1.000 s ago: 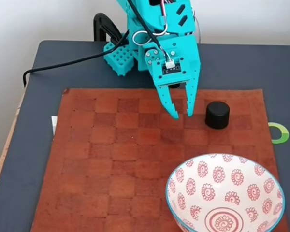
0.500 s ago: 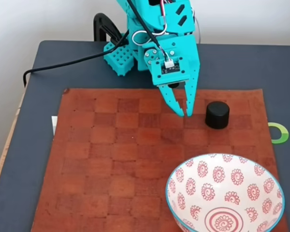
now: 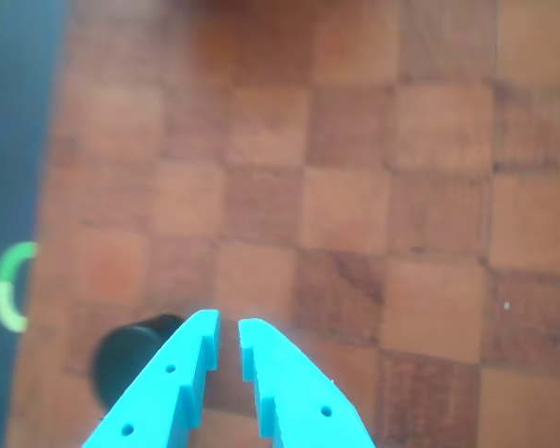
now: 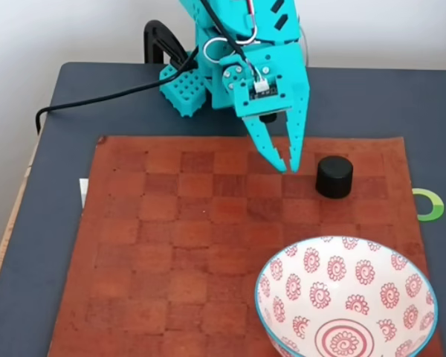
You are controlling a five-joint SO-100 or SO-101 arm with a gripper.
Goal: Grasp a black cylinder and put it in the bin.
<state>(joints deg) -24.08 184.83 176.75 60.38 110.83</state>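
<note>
the black cylinder (image 4: 334, 177) is seen standing upright on the brown checkered mat (image 4: 171, 245), near the mat's far right corner in the fixed view, well apart from the bin (image 4: 347, 299), which sits at the near right. the gripper (image 4: 288, 165) is held just left of the cylinder, tips pointed down at the mat, not touching it. the jaws are nearly closed, with only a slim gap between them and nothing held. in the other view, the cylinder (image 3: 131, 359) lies to the left of the gripper (image 3: 229, 327), partly hidden behind one finger. since the cylinder is judged wider than the present gap, the jaws would need to be spread and shifted sideways before a grasp. a green ring mark (image 4: 430, 204) lies on the dark worktop (image 4: 52, 223) beyond the mat.
</note>
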